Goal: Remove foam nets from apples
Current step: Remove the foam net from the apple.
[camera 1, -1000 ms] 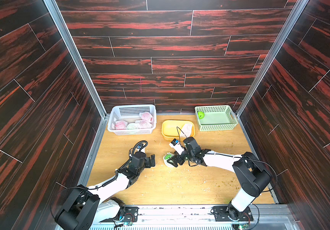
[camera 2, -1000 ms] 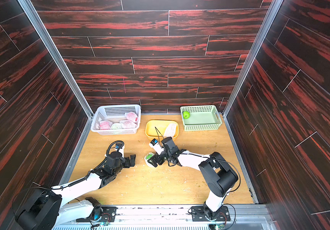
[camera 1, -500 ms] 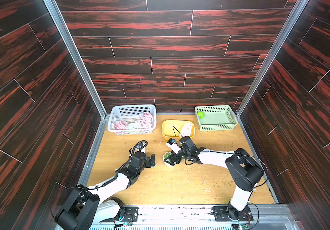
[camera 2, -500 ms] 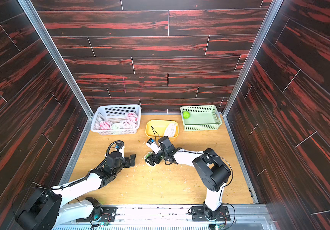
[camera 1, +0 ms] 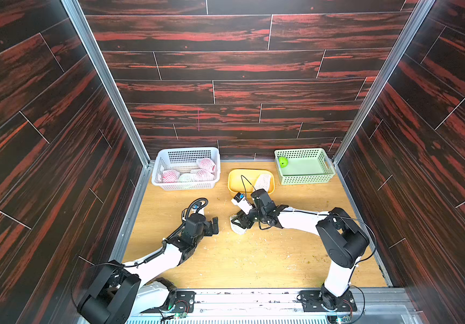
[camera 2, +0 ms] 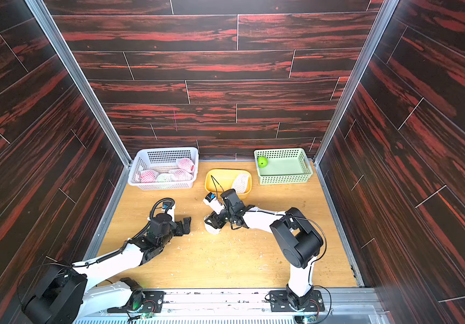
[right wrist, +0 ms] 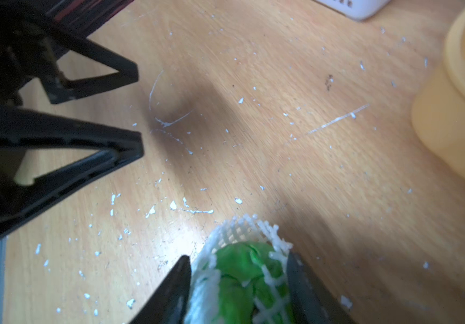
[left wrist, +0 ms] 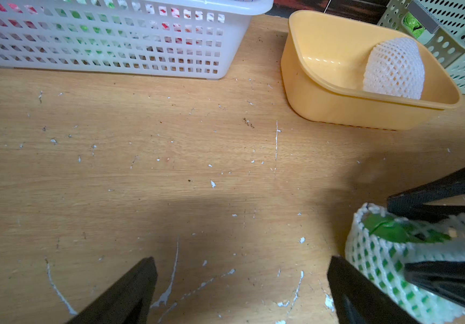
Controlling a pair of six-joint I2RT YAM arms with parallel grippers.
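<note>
A green apple [right wrist: 239, 269] in a white foam net [right wrist: 239, 227] lies mid-table, seen in both top views [camera 1: 238, 226] [camera 2: 213, 227]. My right gripper [right wrist: 238, 256] is closing on it, one finger pressed against the net on each side. The left wrist view shows the same netted apple [left wrist: 379, 252] between those fingers [left wrist: 436, 196]. My left gripper [left wrist: 241, 259] stands wide open and empty a short way left of the apple [camera 1: 214, 224]. Several netted apples [camera 1: 206, 164] lie in the white basket [camera 1: 186, 154]. One bare green apple [camera 1: 283, 162] sits in the green basket [camera 1: 304, 179].
A yellow tub [camera 1: 236, 179] just behind my right gripper holds one empty foam net [camera 1: 263, 181]. The three containers line the back wall. White foam crumbs are scattered over the wooden table [camera 1: 253, 261]. Dark wood-look walls close in both sides.
My right gripper's jaws have narrowed from wide open onto the netted green apple, and the right arm has shifted slightly. The left arm has not moved.
</note>
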